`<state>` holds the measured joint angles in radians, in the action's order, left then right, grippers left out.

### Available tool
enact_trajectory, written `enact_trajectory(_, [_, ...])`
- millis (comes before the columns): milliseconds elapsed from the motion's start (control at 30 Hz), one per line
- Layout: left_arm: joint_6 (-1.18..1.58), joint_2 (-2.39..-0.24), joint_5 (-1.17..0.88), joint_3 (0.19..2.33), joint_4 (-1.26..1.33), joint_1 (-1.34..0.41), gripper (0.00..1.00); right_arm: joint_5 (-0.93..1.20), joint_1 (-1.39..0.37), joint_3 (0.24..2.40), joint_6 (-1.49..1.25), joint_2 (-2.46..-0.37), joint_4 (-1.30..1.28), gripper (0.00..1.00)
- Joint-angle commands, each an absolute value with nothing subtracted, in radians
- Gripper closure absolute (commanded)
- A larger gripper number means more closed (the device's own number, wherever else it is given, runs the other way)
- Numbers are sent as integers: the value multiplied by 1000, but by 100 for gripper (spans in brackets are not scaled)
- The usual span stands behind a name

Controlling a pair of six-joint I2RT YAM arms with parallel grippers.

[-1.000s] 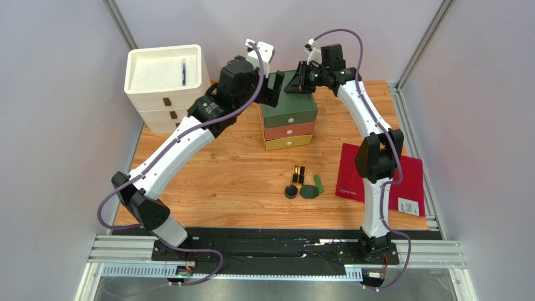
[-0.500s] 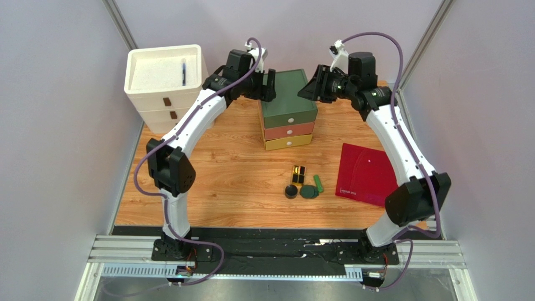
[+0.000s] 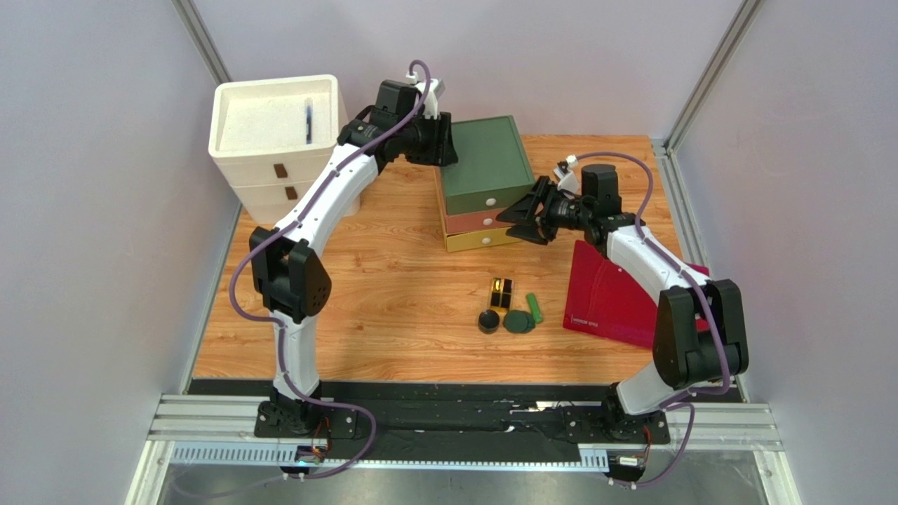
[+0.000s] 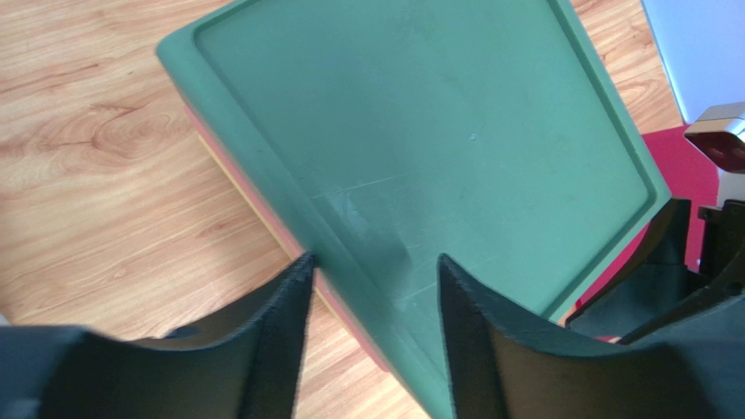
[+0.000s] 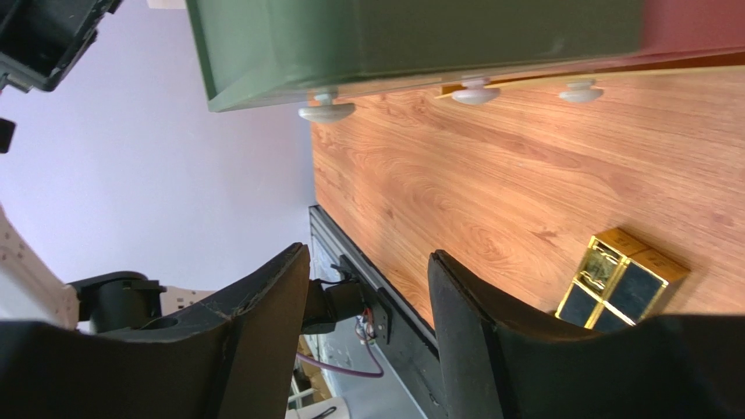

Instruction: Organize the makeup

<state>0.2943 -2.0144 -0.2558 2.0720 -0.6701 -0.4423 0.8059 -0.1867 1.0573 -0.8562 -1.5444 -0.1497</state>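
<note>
**Right tool faces the drawer knobs; loose makeup lies on the table off to its side**

Your right tool (image 5: pixel 367 255) has its two fingers apart and nothing between them. It hangs well above the table, just in front of the green, salmon and yellow three-drawer unit (image 3: pixel 485 158). The three white knobs sit in a row ahead of its fingertips, and the green drawer's knob (image 5: pixel 326 111) is closest to its line of approach. No knob is touched.

Four pieces of makeup sit in a tight cluster on the table (image 3: pixel 369 295), to the side of this tool and towards the arm bases:
- a black-and-gold rectangular case (image 5: pixel 623 276), with its long axis slanting across the line of the fingers
- a round black jar (image 3: pixel 488 321)
- a dark green round compact (image 3: pixel 518 322)
- a bright green stick (image 3: pixel 535 307)

Your left tool (image 4: pixel 372 262) is also apart and empty. It hovers over the far left edge of the unit's green top, which runs between its fingers. The makeup is well away from it, on the other side of the unit.

The right arm looks the nearer one, both for pulling a drawer and for reaching the cluster. A dark red folder (image 3: pixel 617 300) lies just beside that arm.
</note>
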Motion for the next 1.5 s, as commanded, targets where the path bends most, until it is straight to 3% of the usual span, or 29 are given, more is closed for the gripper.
enact_trajectory(0, [310,-1994,-298,2126,-634,-449,44,859,-189,1023,-982,-1522,52,43])
enact_trajectory(267, [273,-1951,-236,2131,-664,-449,45,873,-189,1046,-925,-1532,-69,45])
enact_trajectory(400, [268,-1939,-230,2155,-686,-449,49,887,-189,976,-1012,-1529,36,46])
enact_trajectory(500, [268,-1936,-245,2155,-689,-449,63,887,-187,902,-1113,-1535,167,46])
enact_trajectory(633, [261,-1944,-297,2148,-684,-449,90,877,-180,819,-1277,-1584,375,46])
enact_trajectory(733, [278,-1944,-336,2137,-663,-448,100,876,-184,764,-1426,-1678,785,48])
enact_trajectory(1033, [336,-1962,-460,2077,-586,-437,100,868,-193,767,-1335,-1859,1012,51])
enact_trajectory(1167, [354,-1982,-462,2089,-586,-426,100,769,-202,703,-1304,-1842,1092,53])
enact_trajectory(1467, [368,-1990,-483,2074,-561,-423,100,583,-297,623,-1200,-1734,1020,52])
